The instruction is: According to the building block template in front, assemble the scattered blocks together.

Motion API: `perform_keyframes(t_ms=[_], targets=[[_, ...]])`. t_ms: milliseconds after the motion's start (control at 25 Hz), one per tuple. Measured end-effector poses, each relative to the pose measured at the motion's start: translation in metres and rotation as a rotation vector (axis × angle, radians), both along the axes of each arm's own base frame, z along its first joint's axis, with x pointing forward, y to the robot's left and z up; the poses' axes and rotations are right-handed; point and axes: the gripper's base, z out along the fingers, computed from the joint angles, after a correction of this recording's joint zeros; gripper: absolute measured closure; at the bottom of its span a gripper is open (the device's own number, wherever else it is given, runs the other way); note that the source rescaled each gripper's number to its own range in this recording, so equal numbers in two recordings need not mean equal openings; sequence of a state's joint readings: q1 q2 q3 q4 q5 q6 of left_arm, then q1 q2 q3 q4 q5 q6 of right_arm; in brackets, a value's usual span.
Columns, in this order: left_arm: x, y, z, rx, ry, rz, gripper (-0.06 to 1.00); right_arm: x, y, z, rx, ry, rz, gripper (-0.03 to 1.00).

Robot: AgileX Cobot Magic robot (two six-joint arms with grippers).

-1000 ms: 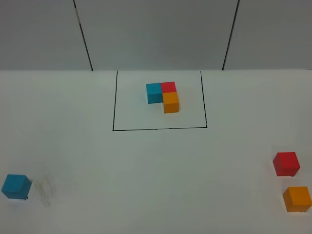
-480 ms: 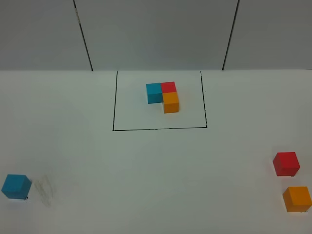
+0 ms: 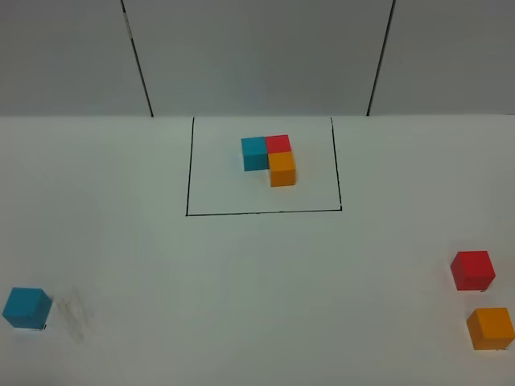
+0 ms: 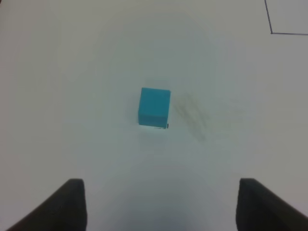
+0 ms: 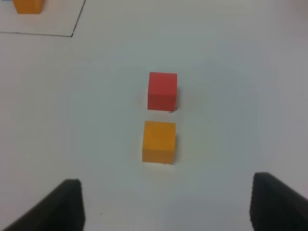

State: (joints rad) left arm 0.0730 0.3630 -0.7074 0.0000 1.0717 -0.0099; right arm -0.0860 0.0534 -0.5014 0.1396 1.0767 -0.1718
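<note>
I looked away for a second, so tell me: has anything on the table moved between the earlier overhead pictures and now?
Nothing visibly changed. The loose blue cube, red cube and orange cube lie where they were, and the framed L of three cubes is untouched.

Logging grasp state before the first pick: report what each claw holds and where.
Nothing is held. The left claw is open, clear of the blue cube; the right claw is open, clear of the red cube and orange cube.
</note>
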Motion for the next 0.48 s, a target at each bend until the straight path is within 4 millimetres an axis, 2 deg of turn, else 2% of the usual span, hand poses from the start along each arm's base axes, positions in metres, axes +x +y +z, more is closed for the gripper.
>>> perform_keyframes(t_ms=[280,480], targets=[[0.059,0.005,0.029,-0.003,0.163,0.004,0.34,0.0,0.0,0.0,0.0,0.0,0.0,0.34],[0.105,0.009,0.027,-0.012,0.346,0.004,0.34,0.0,0.0,0.0,0.0,0.0,0.0,0.34]])
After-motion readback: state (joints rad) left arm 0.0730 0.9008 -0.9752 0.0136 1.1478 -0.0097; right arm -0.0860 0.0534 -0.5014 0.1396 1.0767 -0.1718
